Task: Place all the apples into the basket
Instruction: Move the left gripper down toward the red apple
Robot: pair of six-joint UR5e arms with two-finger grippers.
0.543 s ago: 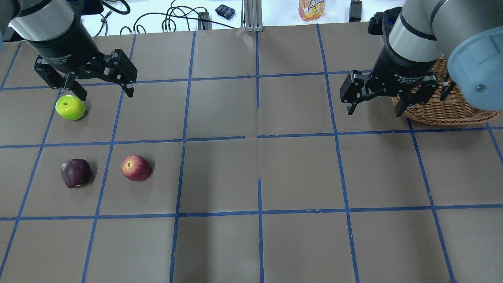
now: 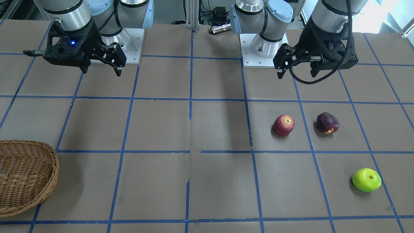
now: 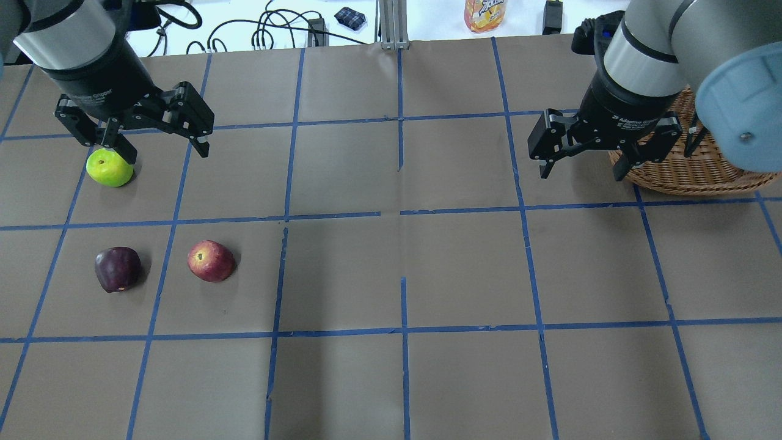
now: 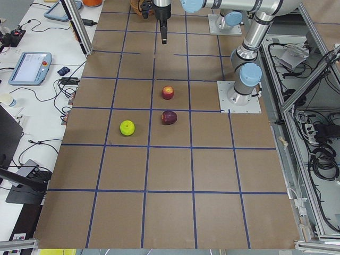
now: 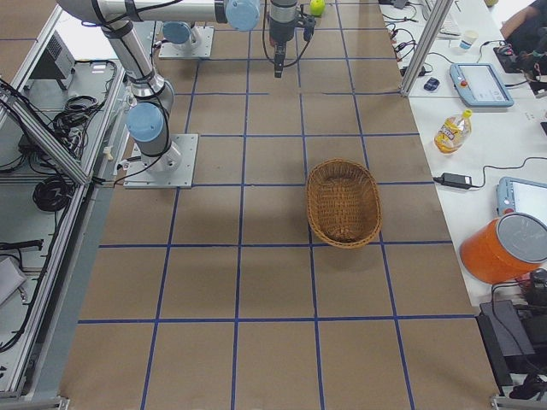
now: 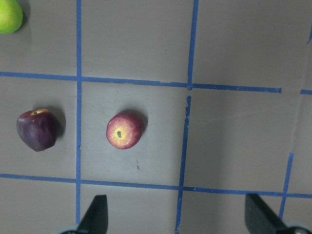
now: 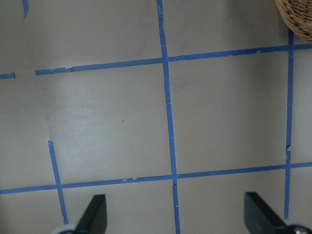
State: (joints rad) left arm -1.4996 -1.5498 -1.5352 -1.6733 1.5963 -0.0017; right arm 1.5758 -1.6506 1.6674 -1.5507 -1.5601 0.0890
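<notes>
Three apples lie on the table on my left side: the lime green apple (image 3: 110, 167) farthest out, the dark maroon apple (image 3: 117, 269) and the red speckled apple (image 3: 211, 261) nearer me. My left gripper (image 3: 164, 150) hangs open and empty high above the table, well away from the green apple; one finger overlaps the apple's top in the overhead view. Its wrist view shows the red apple (image 6: 125, 130), the maroon apple (image 6: 36, 130) and the edge of the green apple (image 6: 9, 14) below it. My right gripper (image 3: 581, 174) is open and empty, high above the table, well away from the wicker basket (image 3: 690, 165).
The brown table carries a grid of blue tape (image 3: 400, 214). The basket (image 2: 22, 174) sits on the right half of the table, far from the apples (image 2: 284, 125). Cables and a snack bag (image 3: 484, 13) lie beyond the table's far edge.
My left gripper has barely moved; one finger still overlaps the green apple's top in the overhead view. The right arm and the apples have not moved.
</notes>
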